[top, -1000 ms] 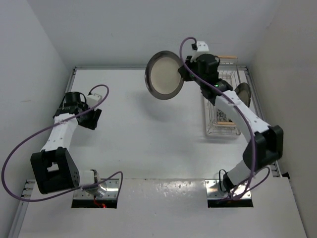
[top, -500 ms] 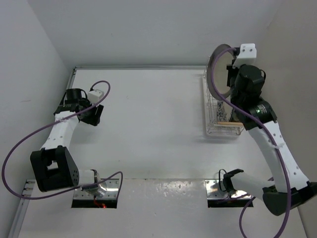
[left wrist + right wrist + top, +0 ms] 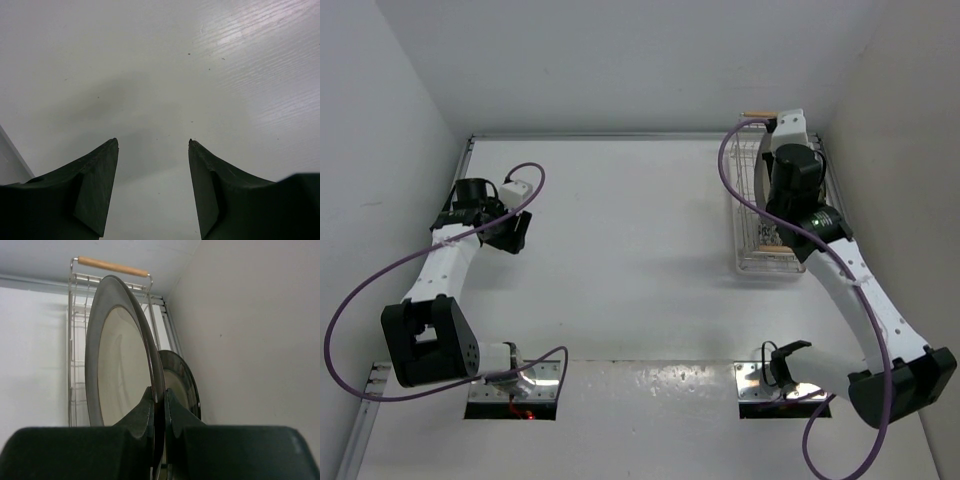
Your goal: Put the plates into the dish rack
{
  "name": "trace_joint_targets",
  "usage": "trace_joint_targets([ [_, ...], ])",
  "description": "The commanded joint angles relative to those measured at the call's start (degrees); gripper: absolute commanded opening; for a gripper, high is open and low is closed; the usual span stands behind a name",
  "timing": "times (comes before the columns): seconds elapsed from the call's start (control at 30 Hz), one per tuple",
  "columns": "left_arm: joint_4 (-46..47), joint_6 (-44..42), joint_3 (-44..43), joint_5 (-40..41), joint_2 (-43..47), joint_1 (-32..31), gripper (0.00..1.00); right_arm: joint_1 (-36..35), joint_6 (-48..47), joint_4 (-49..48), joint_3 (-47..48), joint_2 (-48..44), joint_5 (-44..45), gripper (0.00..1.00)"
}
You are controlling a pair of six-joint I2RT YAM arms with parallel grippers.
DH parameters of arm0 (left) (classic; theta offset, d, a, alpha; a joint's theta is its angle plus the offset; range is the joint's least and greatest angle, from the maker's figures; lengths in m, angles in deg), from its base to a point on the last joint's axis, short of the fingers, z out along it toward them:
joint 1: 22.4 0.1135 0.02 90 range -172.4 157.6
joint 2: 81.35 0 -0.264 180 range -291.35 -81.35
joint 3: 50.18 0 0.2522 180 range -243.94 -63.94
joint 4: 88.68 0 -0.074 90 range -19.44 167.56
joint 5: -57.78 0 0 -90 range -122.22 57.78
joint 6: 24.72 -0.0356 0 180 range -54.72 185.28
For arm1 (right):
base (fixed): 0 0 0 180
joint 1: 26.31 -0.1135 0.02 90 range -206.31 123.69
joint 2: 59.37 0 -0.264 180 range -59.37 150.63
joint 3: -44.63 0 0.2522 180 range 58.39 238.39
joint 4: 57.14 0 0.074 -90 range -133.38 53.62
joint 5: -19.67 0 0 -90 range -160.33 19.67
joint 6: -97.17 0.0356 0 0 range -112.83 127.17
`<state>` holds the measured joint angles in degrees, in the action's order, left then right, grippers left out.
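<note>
My right gripper [image 3: 159, 392] is shut on the lower edge of a cream plate with a dark rim [image 3: 120, 370] and holds it upright, edge on. The plate stands over the white wire dish rack [image 3: 75, 340], whose wooden handle [image 3: 112, 266] shows behind it. A second dark-rimmed cream plate [image 3: 182, 385] stands upright just right of the held one, close to the wall. In the top view the right wrist [image 3: 790, 170] covers both plates above the rack [image 3: 748, 215]. My left gripper [image 3: 153, 142] is open and empty over the bare table.
The rack sits in the back right corner, tight against the right wall [image 3: 250, 340]. Its near wooden handle [image 3: 775, 247] shows in the top view. The left gripper [image 3: 510, 232] hangs near the left wall. A purple cable loops off each arm.
The right arm swung the held plate from left of the rack to over it and lowered it beside the standing plate. The left arm barely moved.
</note>
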<state>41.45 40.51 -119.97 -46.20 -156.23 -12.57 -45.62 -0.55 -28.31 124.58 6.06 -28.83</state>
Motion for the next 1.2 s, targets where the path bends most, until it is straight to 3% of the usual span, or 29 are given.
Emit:
trace_joint_targets([
  [0.0, 0.4, 0.4, -0.3, -1.6, 1.7, -0.4, 0.62, -0.5, -0.5, -12.0, 0.3, -3.0, 3.2, 0.00],
  [0.93, 0.4, -0.6, 0.2, 0.0, 1.7, -0.4, 0.62, -0.6, 7.4, -12.2, -9.1, 6.6, 3.0, 0.01],
  [1.07, 0.4, -0.6, 0.2, 0.0, 1.7, -0.4, 0.62, -0.8, 7.3, -12.0, -10.6, 6.6, 0.6, 0.18],
  [1.13, 0.4, -0.6, 0.2, 0.0, 1.2, -0.4, 0.62, -0.8, 9.1, -11.1, -10.6, 6.3, 0.6, 0.22],
  [1.17, 0.4, -0.6, 0.2, 0.0, 1.2, -0.4, 0.62, -0.7, 9.2, -10.9, -10.6, 6.0, 0.3, 0.34],
])
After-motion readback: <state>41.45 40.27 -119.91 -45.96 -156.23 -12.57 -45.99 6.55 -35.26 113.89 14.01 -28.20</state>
